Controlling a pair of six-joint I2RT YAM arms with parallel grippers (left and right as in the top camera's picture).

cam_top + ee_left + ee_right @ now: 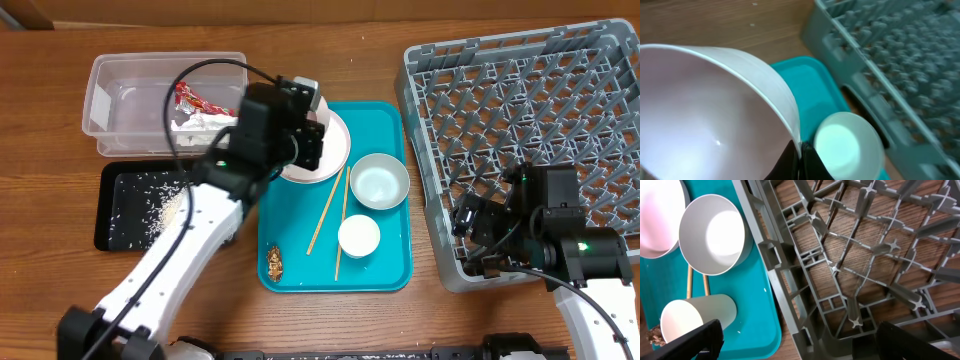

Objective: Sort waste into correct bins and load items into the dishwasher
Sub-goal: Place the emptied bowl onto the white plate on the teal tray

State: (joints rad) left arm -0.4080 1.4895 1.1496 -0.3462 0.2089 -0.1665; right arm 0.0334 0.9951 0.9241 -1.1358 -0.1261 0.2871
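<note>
The left claw pinches the rim of a white plate tilted beneath it. Stiff, glossy and breakable, it likely slips unless held firmly at that edge; the right claw hangs released over the dish rack.

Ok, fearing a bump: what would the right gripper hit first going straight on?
Probably the grey dish rack: its edge wall sits just ahead of the right gripper, though depth is unclear.

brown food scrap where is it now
Overhead view: the brown food scrap lies in the teal tray's bottom-left corner, left of the chopsticks.
</note>
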